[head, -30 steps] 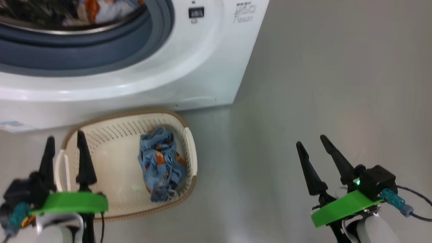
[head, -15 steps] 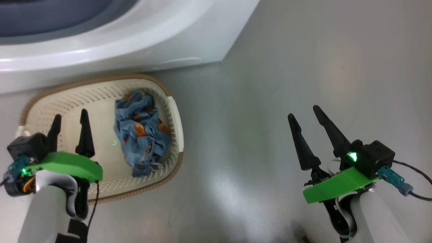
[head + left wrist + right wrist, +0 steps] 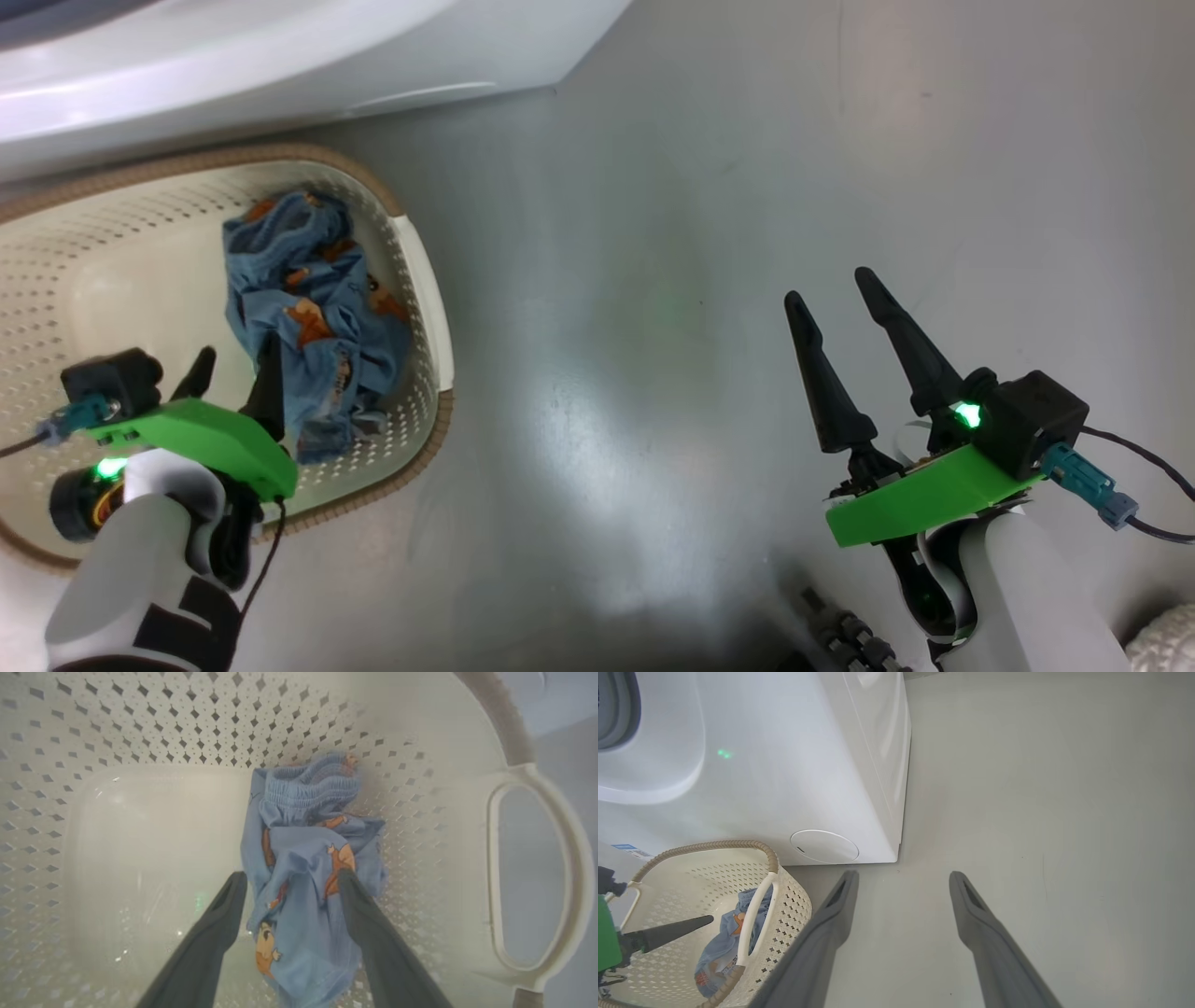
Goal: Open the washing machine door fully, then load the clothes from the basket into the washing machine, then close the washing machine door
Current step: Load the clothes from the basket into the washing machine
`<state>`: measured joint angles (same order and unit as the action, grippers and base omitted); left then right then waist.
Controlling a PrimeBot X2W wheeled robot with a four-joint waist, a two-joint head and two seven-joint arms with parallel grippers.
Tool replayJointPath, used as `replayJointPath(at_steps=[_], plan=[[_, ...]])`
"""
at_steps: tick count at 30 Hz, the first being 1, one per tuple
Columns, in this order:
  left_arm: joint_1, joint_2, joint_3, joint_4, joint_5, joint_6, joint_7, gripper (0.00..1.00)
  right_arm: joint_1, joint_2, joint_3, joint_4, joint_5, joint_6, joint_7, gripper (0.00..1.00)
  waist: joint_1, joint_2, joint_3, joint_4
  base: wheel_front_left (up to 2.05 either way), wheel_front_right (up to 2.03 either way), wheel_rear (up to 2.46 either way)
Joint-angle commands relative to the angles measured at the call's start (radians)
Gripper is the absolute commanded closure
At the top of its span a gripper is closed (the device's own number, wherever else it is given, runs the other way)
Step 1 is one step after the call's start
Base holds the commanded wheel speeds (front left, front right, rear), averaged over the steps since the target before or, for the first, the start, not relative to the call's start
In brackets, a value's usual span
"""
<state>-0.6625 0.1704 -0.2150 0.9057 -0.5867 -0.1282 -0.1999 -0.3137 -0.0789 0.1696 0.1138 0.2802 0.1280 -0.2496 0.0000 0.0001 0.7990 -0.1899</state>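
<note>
Claw above the blue clothes in the basket

Left claw [image 3: 233, 371] is down inside the basket [image 3: 425, 280]. Its two fingers are spread wide and pinch nothing. The clothes [image 3: 308, 317] lie bunched in the right half of the basket, straight ahead of this claw.

In the left wrist view the left claw [image 3: 292, 877] sits astride the near end of the clothes [image 3: 303, 826]. One finger is over the bare basket [image 3: 140, 718] bottom just beside the cloth, and the other is over the cloth's other edge. The bundle is long, and its long way runs the same way the fingers point. I think the claw only needs to drop a little and squeeze. I cannot tell if the fingers touch the cloth.

The right claw [image 3: 829, 289] is spread wide too and holds nothing. It hangs over the grey floor [image 3: 653, 233], well apart from the basket, so the left arm is much nearer. The washing machine [image 3: 233, 56] stands just behind the basket.

A second ago the left claw was over the empty left side of the basket, away from the clothes. Now it has come down and across to them. The head camera has tipped down too, so less of the machine is in the picture.
</note>
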Motion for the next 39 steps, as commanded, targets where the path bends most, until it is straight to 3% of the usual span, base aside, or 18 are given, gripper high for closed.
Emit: replayJointPath(at_steps=[1, 11, 21, 37, 38, 39], plan=[[0.001, 0.042, -0.004, 0.003, -0.022, -0.002, 0.004, 0.0, 0.011, 0.006, 0.02, -0.022, -0.009, 0.003, -0.012, 0.0, 0.0, -0.0001, 0.017, -0.012, 0.0, 0.0, 0.0], [-0.039, 0.098, -0.18, 0.031, -0.199, -0.002, 0.075, 0.0, 0.007, 0.013, 0.022, -0.023, -0.003, 0.003, -0.012, 0.0, 0.0, -0.0001, 0.047, -0.019, 0.0, 0.0, 0.0], [-0.094, 0.154, -0.291, 0.05, -0.288, -0.002, 0.083, 0.0, 0.006, 0.018, 0.028, -0.025, 0.008, 0.003, -0.012, 0.0, 0.0, -0.0001, 0.081, -0.042, 0.0, 0.0, 0.0], [-0.18, 0.196, -0.428, 0.055, -0.417, -0.002, 0.092, 0.0, 0.005, 0.024, 0.032, -0.026, 0.015, 0.003, -0.012, 0.0, 0.0, -0.0001, 0.118, -0.076, 0.0, 0.0, 0.0], [-0.185, 0.194, -0.435, 0.066, -0.423, -0.002, 0.097, 0.04, 0.006, 0.024, 0.032, -0.026, 0.015, 0.003, -0.012, 0.0, 0.0, -0.0001, 0.119, -0.077, 0.0, 0.0, 0.0], [-0.189, 0.19, -0.446, 0.071, -0.429, -0.002, 0.108, 0.64, 0.006, 0.024, 0.032, -0.026, 0.015, 0.003, -0.012, 0.0, 0.0, -0.0001, 0.119, -0.079, 0.0, 0.0, 0.0]])
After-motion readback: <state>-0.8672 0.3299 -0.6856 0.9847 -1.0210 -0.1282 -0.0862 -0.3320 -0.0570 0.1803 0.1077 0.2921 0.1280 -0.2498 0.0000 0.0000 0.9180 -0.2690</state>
